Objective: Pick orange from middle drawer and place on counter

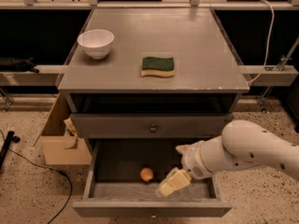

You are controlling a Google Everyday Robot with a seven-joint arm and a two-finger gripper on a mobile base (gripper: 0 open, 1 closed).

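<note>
The gripper hung inside the open middle drawer, toward its right side, at the end of the white arm that reached in from the right. Its 2 fingers were spread apart and released, with nothing between them. The orange lay on the drawer floor just left of the lower finger, not gripped. Above the open drawer sat the shallower drawer front with its round knob, under the table. On the table, 1 white bowl stood near the left side and 1 green sponge lay toward the front middle, well apart from the bowl. A cardboard box stood on the speckled floor left of the cabinet.
</note>
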